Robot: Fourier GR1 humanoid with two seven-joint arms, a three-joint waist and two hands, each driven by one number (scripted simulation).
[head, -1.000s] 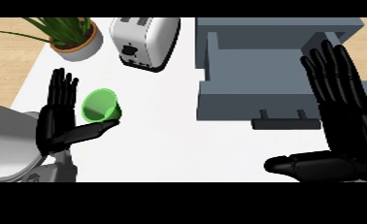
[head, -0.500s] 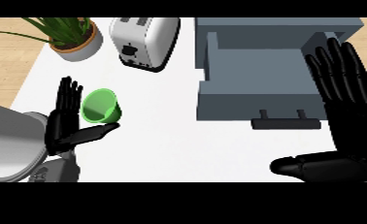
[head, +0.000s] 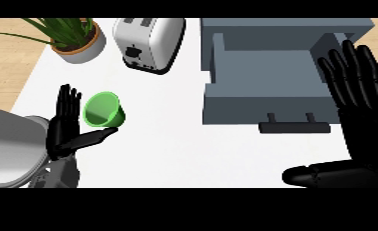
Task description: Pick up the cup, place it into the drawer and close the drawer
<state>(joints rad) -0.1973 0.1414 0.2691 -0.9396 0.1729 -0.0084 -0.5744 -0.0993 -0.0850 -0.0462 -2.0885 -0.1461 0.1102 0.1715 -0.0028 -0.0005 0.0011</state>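
Note:
A green cup [head: 104,110] stands upright on the white counter [head: 184,140] at the left, its mouth facing the view. My left hand [head: 67,125] stands just left of it, fingers straight up and thumb reaching under the cup's lower edge; the hand is open. The grey drawer [head: 275,92] is pulled out at the right, its inside bare and its handle [head: 294,126] facing me. My right hand [head: 353,110] is open over the drawer's right side, fingers straight and thumb stretched left below the handle.
A white toaster [head: 150,42] stands at the back centre. A potted plant [head: 70,37] sits at the back left corner. The grey cabinet body [head: 288,27] lies behind the drawer. My grey left forearm [head: 18,147] fills the lower left.
My left hand has shifted slightly down, with the thumb staying by the cup. The right hand has shifted slightly right and down. The cup stays in place.

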